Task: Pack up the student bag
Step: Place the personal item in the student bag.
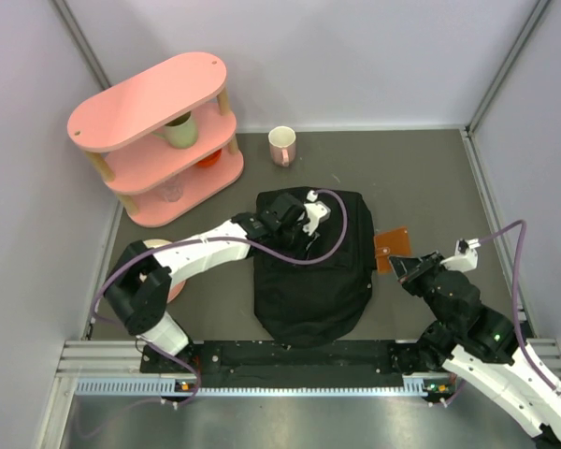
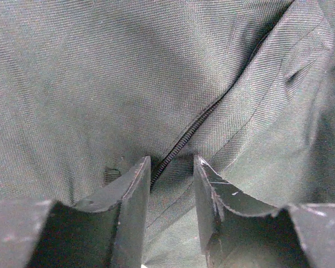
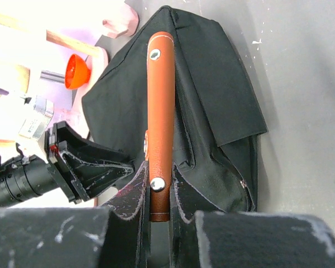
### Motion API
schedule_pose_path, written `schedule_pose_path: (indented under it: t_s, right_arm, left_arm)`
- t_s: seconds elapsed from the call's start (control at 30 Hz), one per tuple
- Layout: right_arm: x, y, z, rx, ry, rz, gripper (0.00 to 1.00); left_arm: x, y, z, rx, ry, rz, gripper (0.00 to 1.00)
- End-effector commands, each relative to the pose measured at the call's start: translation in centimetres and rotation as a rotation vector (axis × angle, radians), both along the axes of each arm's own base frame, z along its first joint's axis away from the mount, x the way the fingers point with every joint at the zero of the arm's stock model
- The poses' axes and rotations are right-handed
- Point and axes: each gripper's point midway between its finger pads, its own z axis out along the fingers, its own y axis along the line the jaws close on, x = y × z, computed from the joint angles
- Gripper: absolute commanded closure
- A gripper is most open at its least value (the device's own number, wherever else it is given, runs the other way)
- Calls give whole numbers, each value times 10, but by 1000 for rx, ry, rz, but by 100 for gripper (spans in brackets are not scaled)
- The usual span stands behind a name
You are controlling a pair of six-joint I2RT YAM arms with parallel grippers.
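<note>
R gripper [image 3: 159,178] jaws pinch the end of an orange book [image 3: 160,100], held edge-on just beside the student bag [image 1: 309,290], not in it. L gripper [image 2: 172,167] jaws stand slightly apart, tips on the bag's upper fabric w/ the zip [image 2: 195,128] running into the gap; no puller in sight. The bag lies flat mid-table, and the zip looks shut there. Further back are a mug [image 1: 281,145] on the table and a pink shelf [image 1: 150,103] w/ more bits. Prob. early: the bag needs opening and the book must go in; nothing visibly packed.
</note>
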Motion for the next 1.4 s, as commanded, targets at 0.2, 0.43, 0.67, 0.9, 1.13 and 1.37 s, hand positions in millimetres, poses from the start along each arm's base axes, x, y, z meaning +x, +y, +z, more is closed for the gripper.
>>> schedule_pose_path:
  t_s: [0.2,0.43,0.67,0.9,1.13,1.37]
  right_arm:
    - [0,1,8,41,-19,-1,99]
    - [-1,3,3,37,-6,8,98]
    - [-2,5,-4,33,10,16,97]
    - [-2,2,-4,51,2,-1,97]
    - [-1,3,-12,50,21,-5,96]
    - [-1,3,-14,51,27,-8,96]
  left_arm:
    - [49,23,67,-53,-290,240,52]
    - [68,11,54,-29,-226,72,50]
    - [50,11,14,84,-118,-165,54]
    - [20,13,-1,97,31,-243,58]
    - [-19,3,8,9,92,-315,58]
    - [-21,3,-10,60,-25,-191,53]
